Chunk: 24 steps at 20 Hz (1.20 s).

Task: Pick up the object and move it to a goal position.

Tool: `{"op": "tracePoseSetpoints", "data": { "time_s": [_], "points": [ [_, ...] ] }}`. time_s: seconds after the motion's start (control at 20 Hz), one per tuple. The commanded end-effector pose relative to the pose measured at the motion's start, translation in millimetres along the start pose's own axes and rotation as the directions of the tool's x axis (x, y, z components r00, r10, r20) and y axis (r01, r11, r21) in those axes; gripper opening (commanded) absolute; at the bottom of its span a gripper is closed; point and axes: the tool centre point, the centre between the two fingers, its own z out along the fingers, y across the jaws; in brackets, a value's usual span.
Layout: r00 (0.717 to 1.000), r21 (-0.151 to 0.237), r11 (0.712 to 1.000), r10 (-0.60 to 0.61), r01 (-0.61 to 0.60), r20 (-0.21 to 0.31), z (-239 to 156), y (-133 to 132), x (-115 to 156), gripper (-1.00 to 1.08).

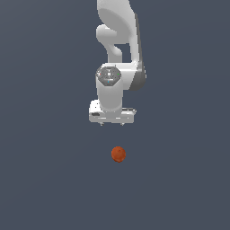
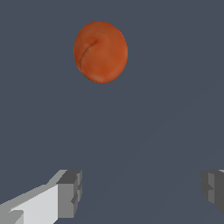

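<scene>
- The ball is small, orange-red and slightly mottled, and it lies alone on the flat dark grey table.
- In the wrist view the ball shows a thin dark curved crease on its skin.
- In the exterior view it sits below the pincer and a little toward the exterior view's right of the pincer's middle, apart from it with bare table showing between them.
- The pincer is spread wide and holds nothing; its two grey fingertips stand well apart, and the ball is not between them.
- The ball is much narrower than the white pincer body.
- The white arm comes down from the top of the exterior view, with the pincer pointing downward.
</scene>
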Motion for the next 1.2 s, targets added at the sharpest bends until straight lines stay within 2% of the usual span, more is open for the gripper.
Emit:
{"op": "tracePoseSetpoints", "data": {
  "time_s": [0.0, 0.7, 1.15],
  "points": [
    [1.000, 0.000, 1.000, 0.000, 0.000, 0.000, 0.0, 0.0, 0.0, 1.00],
    [1.000, -0.008, 1.000, -0.006, 0.006, 0.009, -3.3, -14.7, 0.0, 1.00],
    [0.994, -0.012, 0.994, -0.105, 0.105, 0.001, -1.1, -17.9, 14.9, 1.00]
  ]
}}
